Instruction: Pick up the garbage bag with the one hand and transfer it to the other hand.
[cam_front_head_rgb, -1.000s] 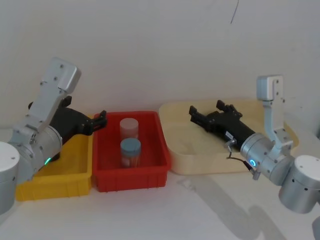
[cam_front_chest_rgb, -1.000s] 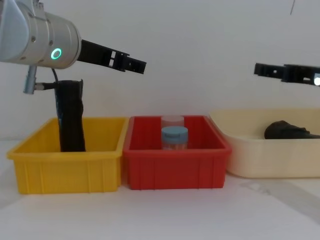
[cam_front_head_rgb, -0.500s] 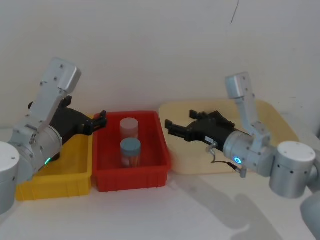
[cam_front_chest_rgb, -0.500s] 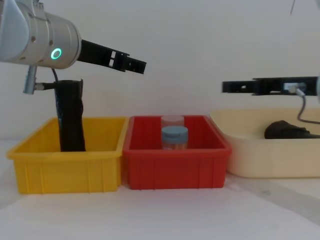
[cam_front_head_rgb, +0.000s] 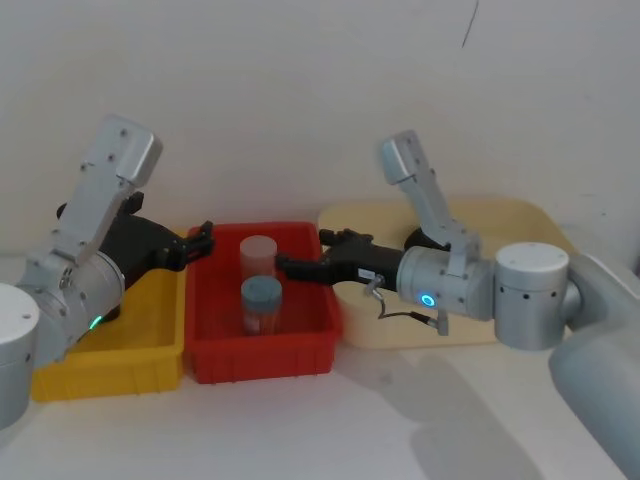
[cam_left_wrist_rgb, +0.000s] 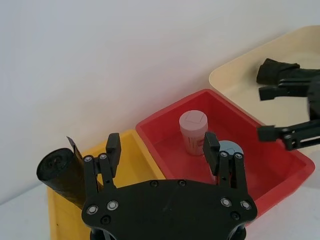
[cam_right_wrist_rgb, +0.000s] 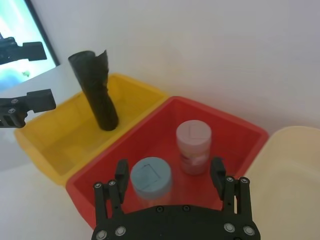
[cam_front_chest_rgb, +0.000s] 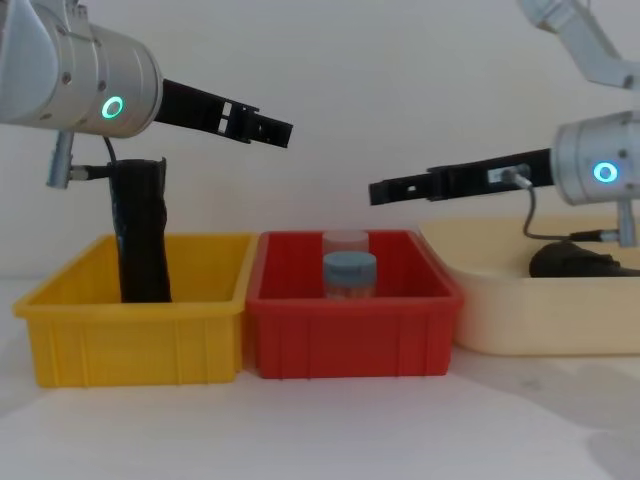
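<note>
We see three open containers in a row on the white desk (cam_front_chest_rgb: 320, 430): a yellow bin (cam_front_chest_rgb: 130, 340) on the left, a red bin (cam_front_chest_rgb: 350, 340) just beside it in the middle, and a wider cream tray (cam_front_chest_rgb: 520, 315) on the right. A slim black roll (cam_front_chest_rgb: 140, 235) stands upright in the yellow bin, its top flared and ragged. The red bin holds two upright jars: a blue-lidded jar (cam_front_chest_rgb: 349, 272) nearer us and a pink-lidded jar (cam_front_chest_rgb: 345, 240) just behind it. Behind everything we see a plain pale wall (cam_front_chest_rgb: 400, 80).
</note>
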